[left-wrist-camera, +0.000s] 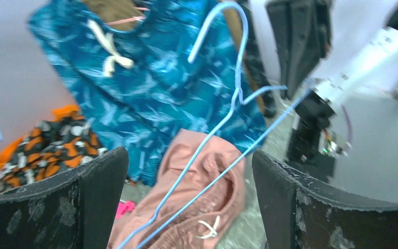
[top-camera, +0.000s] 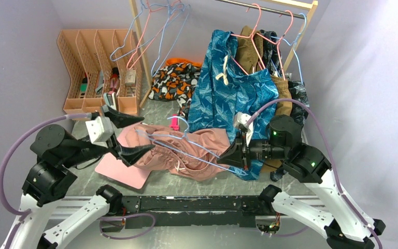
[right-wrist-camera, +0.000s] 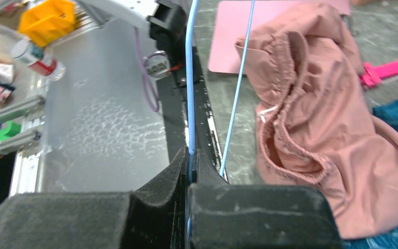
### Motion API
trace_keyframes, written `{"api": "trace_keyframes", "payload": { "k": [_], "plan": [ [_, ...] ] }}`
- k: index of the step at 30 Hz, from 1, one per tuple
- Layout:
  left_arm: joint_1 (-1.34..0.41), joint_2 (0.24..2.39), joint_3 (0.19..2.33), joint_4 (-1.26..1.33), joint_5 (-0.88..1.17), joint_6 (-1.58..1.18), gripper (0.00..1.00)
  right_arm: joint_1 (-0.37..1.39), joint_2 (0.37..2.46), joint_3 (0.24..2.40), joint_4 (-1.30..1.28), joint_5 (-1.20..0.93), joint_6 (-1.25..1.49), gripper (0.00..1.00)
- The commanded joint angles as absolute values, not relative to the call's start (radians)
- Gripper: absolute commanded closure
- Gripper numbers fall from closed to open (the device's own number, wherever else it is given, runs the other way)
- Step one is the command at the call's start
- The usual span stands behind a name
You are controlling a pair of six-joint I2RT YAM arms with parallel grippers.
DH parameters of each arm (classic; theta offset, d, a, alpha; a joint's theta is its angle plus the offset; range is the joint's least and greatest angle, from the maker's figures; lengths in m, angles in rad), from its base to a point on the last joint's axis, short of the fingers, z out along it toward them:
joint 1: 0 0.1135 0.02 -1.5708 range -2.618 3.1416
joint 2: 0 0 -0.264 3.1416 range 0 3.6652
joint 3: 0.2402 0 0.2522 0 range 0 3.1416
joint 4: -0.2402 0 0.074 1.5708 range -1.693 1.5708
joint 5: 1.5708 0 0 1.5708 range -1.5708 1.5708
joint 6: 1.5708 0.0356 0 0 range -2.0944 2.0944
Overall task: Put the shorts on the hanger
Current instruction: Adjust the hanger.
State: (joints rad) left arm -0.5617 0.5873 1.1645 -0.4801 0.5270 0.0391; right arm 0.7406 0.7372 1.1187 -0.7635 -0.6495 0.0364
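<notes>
Shorts (top-camera: pixel 202 144), hanger (right-wrist-camera: pixel 189 78) across them, near file racks (top-camera: pixel 72 57) holding small items.

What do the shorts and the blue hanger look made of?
Shorts: soft woven fabric, matte dusty pink; it creases and bunches at a gathered elastic waistband.
Hanger: thin wire, probably metal with a smooth light-blue coating, though solid plastic can't be ruled out; it keeps straight, slender runs and shows a slight sheen.

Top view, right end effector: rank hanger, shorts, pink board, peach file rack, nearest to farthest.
1. hanger, pinched in the right end effector.
2. shorts, just left of it.
3. pink board, farther left, near edge.
4. file rack, back left corner.
</notes>
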Motion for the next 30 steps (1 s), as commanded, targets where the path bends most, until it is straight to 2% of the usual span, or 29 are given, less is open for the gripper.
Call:
{"api": "trace_keyframes", "payload": {
  "k": [1, 14, 16, 20, 30],
  "plan": [
    [-0.558, 0.614, 1.156, -0.58, 0.822, 0.126, 0.07, 0.738, 0.733, 1.12, -0.698, -0.854, 0.018, 1.0],
    [-0.56, 0.724, 1.188, -0.57, 0.992, 0.208, 0.11, 0.738, 0.749, 1.079, -0.639, -0.91, 0.011, 1.0],
    [-0.563, 0.724, 1.174, -0.577, 1.002, 0.214, 0.16, 0.738, 0.751, 1.082, -0.638, -0.906, 0.006, 1.0],
    [-0.566, 0.753, 1.159, -0.606, 1.038, 0.229, 0.32, 0.738, 0.762, 1.087, -0.644, -0.903, -0.004, 1.0],
    [-0.573, 0.771, 1.11, -0.611, 0.997, 0.257, 0.43, 0.739, 0.792, 1.098, -0.64, -0.91, -0.018, 1.0]
  ]
}}
